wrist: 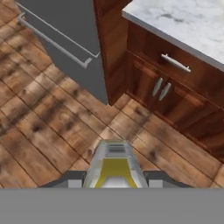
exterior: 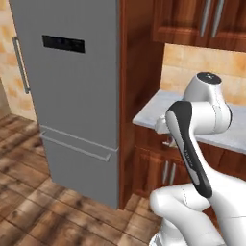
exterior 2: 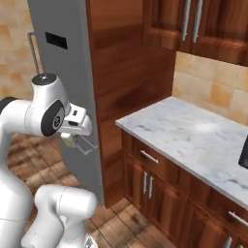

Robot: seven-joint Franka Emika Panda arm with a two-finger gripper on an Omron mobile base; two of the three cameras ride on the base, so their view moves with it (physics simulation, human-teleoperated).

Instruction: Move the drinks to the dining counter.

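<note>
1. A small white carton with a yellow panel is clamped between the fingertips of the gripper, above the brown wooden plank floor.
2. A tall grey refrigerator is seen beside a white-grey marble surface over handled wooden cabinets.

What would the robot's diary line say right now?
gripper: shut on carton | below: wood floor | nearby: fridge, marble counter

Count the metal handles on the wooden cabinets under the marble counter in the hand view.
3: one horizontal drawer handle just under the marble counter, and two vertical door handles side by side below it. More may lie past the picture's edge.
</note>
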